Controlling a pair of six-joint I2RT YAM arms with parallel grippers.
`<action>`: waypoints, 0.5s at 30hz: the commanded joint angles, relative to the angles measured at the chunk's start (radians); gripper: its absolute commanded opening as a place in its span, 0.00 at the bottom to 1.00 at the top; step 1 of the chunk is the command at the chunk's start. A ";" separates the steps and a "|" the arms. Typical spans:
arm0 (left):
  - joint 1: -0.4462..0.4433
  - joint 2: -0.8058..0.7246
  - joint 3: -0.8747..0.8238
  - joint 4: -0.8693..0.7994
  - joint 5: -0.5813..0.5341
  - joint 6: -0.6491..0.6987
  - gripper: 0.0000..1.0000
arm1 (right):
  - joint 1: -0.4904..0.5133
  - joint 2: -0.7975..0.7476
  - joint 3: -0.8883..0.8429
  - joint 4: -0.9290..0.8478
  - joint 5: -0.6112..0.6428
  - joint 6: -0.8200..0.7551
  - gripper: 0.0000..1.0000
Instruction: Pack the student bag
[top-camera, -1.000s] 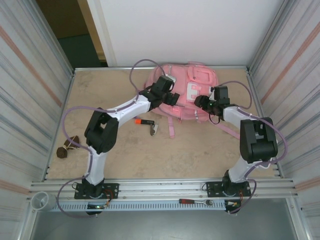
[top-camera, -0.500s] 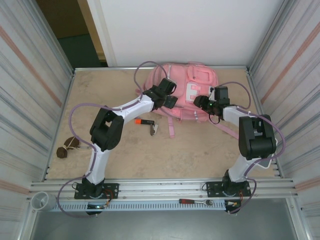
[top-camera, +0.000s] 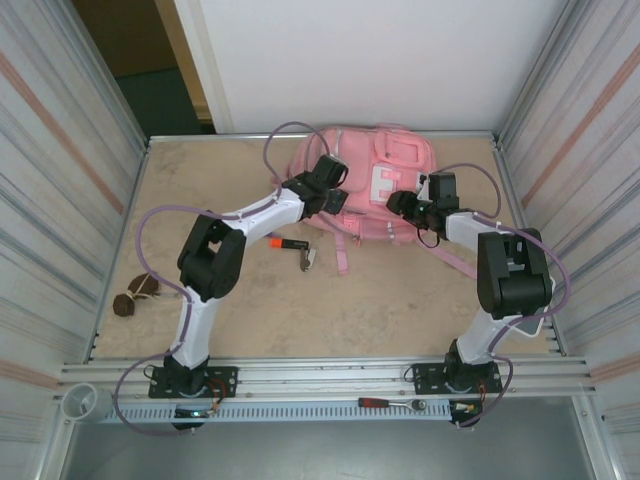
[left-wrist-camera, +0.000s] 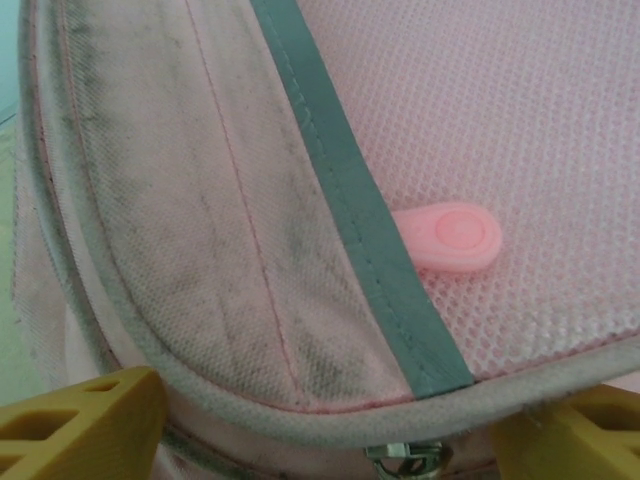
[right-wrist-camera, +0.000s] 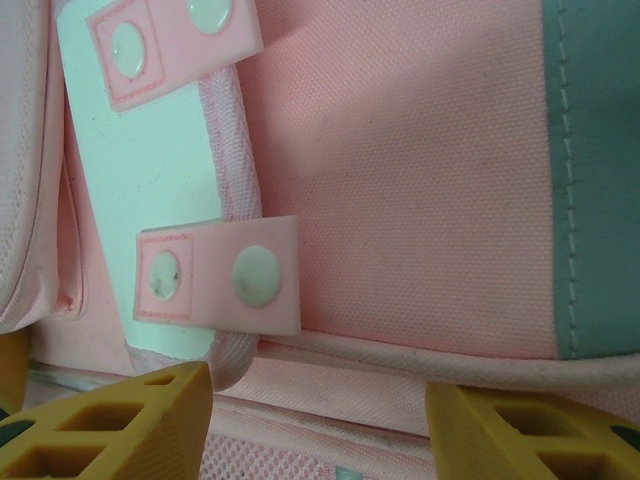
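Observation:
The student bag (top-camera: 385, 165), a large pink backpack, lies flat at the back of the table. My left gripper (top-camera: 335, 198) rests on its left side. In the left wrist view the yellow fingers (left-wrist-camera: 85, 420) stand open astride the bag's grey piped edge, with a metal zip slider (left-wrist-camera: 405, 460) between them. A pink rubber pull tab (left-wrist-camera: 450, 237) lies on the mesh beyond. My right gripper (top-camera: 400, 204) is on the bag's front, open over a piped seam just below the white-pink patch (right-wrist-camera: 150, 170). Nothing is pinched in either.
An orange-and-black marker (top-camera: 285, 243) and a small metal item (top-camera: 309, 258) lie on the table just in front of the bag. A brown object (top-camera: 135, 293) sits at the left edge. A ratchet tool (top-camera: 392, 404) lies on the front rail. Metal walls close in both sides.
My left gripper has slid a little down and left along the bag's side, and its jaws have narrowed somewhat. The right arm has not moved.

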 joint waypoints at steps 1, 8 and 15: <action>0.034 -0.078 -0.053 0.003 -0.003 -0.028 0.75 | 0.000 0.024 0.008 -0.028 0.001 0.005 0.57; 0.043 -0.089 -0.069 -0.002 0.078 -0.044 0.57 | 0.000 0.027 0.005 -0.028 0.004 0.003 0.57; 0.044 -0.062 -0.054 -0.008 0.122 -0.043 0.39 | -0.002 0.028 -0.001 -0.028 0.002 0.001 0.57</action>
